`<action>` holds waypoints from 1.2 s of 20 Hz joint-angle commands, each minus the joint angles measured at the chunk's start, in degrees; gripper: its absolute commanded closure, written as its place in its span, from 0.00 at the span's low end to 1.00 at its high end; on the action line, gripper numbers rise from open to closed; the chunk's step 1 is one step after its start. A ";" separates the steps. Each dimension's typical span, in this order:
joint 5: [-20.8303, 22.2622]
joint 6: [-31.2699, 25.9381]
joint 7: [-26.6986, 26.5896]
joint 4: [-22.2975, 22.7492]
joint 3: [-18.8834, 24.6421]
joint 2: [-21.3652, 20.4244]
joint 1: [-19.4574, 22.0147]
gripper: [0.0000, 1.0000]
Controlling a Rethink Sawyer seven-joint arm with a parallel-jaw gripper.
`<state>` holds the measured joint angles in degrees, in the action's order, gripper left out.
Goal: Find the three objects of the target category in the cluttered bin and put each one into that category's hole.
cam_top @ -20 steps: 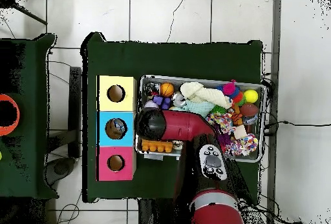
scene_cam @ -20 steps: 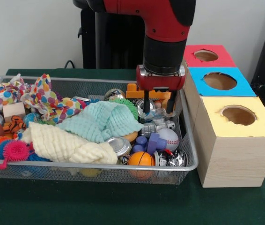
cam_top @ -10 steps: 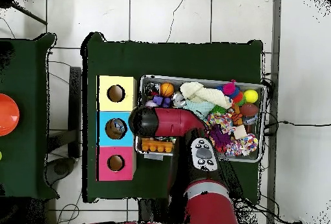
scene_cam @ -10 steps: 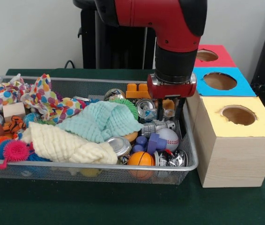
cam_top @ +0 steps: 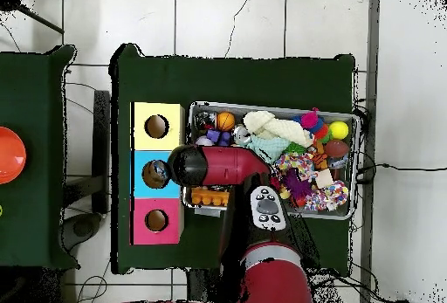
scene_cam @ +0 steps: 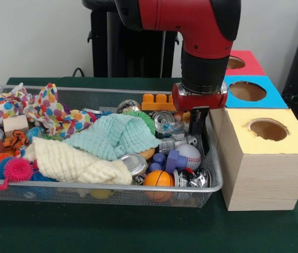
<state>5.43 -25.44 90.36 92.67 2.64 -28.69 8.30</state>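
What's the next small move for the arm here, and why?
Probably raise the hand slightly: it hangs low inside the bin, beside the yellow box, apparently below its top, so it should clear that before crossing to a hole. Whether it carries anything is unclear.

A dark green cloth (scene_cam: 112, 232) covers the table under everything. Behind it in the front view rises a plain pale wall (scene_cam: 33, 37), with a black upright stand (scene_cam: 125, 52) against it. From overhead, the floor is white tile (cam_top: 227, 20) with dark grout lines. At the left edge a second green-covered table (cam_top: 35, 142) carries a round orange dish (cam_top: 9, 154), partly cut off by the edge.
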 commanded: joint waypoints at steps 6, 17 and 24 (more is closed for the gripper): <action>0.66 -3.82 3.12 -1.11 3.83 1.67 1.90 1.00; 0.81 -3.42 4.86 -1.38 1.82 1.36 0.73 0.00; 1.08 -3.01 4.54 -1.56 1.63 1.74 0.94 0.00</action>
<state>5.76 -25.45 90.36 92.59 1.62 -28.81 8.58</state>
